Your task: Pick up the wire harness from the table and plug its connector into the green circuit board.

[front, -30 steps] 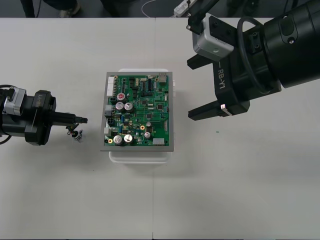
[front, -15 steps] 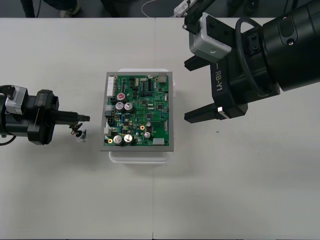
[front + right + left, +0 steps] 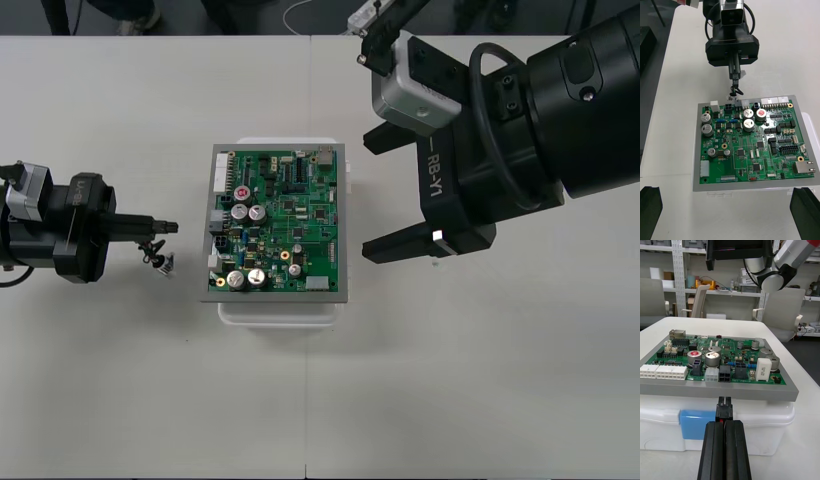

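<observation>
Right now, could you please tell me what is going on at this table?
The left gripper is shut on the wire harness, pinching its black plug, and holds it just short of the green circuit board's left edge. The plug is not in the board. The right gripper hovers open at the board's right edge.

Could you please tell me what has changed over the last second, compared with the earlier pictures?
The left gripper, shut on the harness at its plug, has edged toward the left side of the green circuit board, with the wires dangling beneath it. The right gripper, open, has drifted closer to the board's right side. The board has stayed put, and the plug is not yet in it.
</observation>
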You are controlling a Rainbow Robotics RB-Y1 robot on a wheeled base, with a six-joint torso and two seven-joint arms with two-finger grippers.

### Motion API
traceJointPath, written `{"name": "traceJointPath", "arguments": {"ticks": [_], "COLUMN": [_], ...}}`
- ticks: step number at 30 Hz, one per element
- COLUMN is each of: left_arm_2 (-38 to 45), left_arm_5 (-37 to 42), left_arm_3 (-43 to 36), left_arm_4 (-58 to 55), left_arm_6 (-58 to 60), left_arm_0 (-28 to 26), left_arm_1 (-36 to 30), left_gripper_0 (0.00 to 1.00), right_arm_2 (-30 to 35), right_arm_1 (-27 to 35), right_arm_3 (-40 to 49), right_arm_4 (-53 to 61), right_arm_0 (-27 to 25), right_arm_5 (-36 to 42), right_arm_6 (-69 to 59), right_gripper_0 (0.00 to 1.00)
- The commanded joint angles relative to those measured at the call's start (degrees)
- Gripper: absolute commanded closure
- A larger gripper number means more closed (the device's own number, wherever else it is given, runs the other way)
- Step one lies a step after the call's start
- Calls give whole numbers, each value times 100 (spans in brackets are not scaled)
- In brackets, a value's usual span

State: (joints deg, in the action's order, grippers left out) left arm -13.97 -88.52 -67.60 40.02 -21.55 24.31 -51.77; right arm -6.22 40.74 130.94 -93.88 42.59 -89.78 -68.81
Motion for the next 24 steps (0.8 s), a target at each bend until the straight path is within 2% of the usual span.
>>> {"name": "traceJointPath", "arguments": {"ticks": [1, 10, 24], "left_arm_2": [8, 8, -53], "left_arm_5": [-148, -148, -148], "left_arm_3": [-7, 54, 116], "left_arm_4": [-117, -29, 6], "left_arm_6": [-147, -121, -103], "left_arm_0": [241, 311, 381], "left_arm_1": [132, 203, 282], "left_gripper_0": [100, 100, 100], "right_arm_2": [-116, -424, -784], "right_arm_1": [259, 505, 505], "right_arm_3": [221, 423, 379], "right_arm_4": [-7, -298, -631], "right_arm_0": [3, 3, 3], "right_arm_5": [-22, -22, -22], "right_arm_6": [342, 430, 404], "right_gripper_0": [0, 0, 0]}}
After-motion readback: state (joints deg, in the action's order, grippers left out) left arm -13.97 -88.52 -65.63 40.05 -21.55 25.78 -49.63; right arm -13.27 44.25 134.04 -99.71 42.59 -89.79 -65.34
